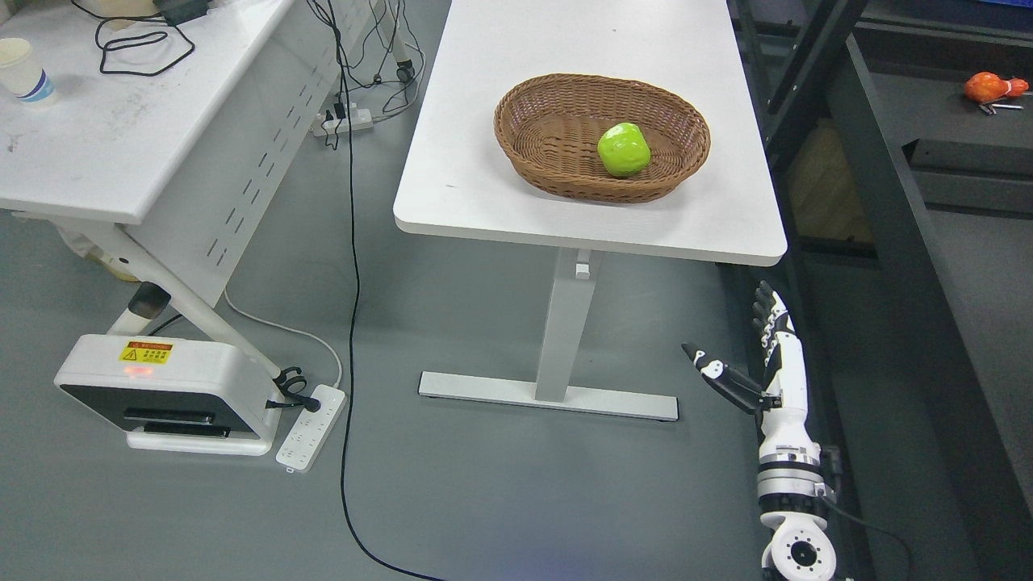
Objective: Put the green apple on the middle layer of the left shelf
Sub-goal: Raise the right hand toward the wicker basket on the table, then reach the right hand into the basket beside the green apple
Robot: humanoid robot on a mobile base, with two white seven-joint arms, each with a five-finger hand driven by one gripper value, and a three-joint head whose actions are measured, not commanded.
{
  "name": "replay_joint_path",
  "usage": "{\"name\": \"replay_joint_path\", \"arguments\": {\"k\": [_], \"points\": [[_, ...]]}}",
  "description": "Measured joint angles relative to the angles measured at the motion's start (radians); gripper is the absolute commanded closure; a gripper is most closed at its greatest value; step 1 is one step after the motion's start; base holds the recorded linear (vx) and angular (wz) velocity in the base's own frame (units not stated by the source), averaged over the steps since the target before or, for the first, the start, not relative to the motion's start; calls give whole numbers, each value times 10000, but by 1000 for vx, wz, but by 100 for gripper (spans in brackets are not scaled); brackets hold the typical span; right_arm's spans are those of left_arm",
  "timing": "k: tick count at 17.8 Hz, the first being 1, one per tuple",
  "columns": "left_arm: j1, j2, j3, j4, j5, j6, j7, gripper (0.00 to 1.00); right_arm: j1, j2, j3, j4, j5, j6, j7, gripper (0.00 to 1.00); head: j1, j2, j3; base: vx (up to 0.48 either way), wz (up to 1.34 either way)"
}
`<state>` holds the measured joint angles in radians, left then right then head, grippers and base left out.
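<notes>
A green apple (pixel 624 149) lies inside a brown wicker basket (pixel 524 121) on a white table (pixel 484 186). My right hand (pixel 738 343) hangs low at the lower right, below the table's front right corner, well apart from the apple. Its fingers are straight and spread, the thumb sticks out to the left, and it holds nothing. The left arm is out of view.
A dark shelf unit (pixel 904 161) stands along the right, with an orange-red object (pixel 991 86) on one layer. A second white table (pixel 121 137) with a paper cup (pixel 24 71) stands at left. Cables, power strips (pixel 311 428) and a white device (pixel 161 387) lie on the grey floor.
</notes>
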<state>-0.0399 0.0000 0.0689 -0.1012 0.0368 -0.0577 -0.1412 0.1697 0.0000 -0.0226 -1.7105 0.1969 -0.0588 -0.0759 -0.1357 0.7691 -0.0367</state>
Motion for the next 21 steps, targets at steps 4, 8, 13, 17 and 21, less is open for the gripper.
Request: {"name": "replay_joint_path", "arguments": {"k": [4, 8, 13, 17, 21], "points": [[0, 0, -1, 0, 0, 0, 0, 0, 20, 0, 75, -23, -16, 9, 230, 0, 0, 0, 0, 0, 0], [0, 0, -5, 0, 0, -3, 0, 0, -43, -3, 125, -21, 90, 431, 507, 0, 0, 0, 0, 0, 0], [0, 0, -8, 0, 0, -18, 0, 0, -293, -562, 121, -5, 2886, -630, 528, 0, 0, 0, 0, 0, 0], [0, 0, -7, 0, 0, -60, 0, 0, -392, -894, 157, -18, 4765, -1429, 419, 0, 0, 0, 0, 22, 1], [0, 0, -4, 0, 0, -31, 0, 0, -543, -885, 182, -36, 5549, -2210, 472, 0, 0, 0, 0, 78, 21]]}}
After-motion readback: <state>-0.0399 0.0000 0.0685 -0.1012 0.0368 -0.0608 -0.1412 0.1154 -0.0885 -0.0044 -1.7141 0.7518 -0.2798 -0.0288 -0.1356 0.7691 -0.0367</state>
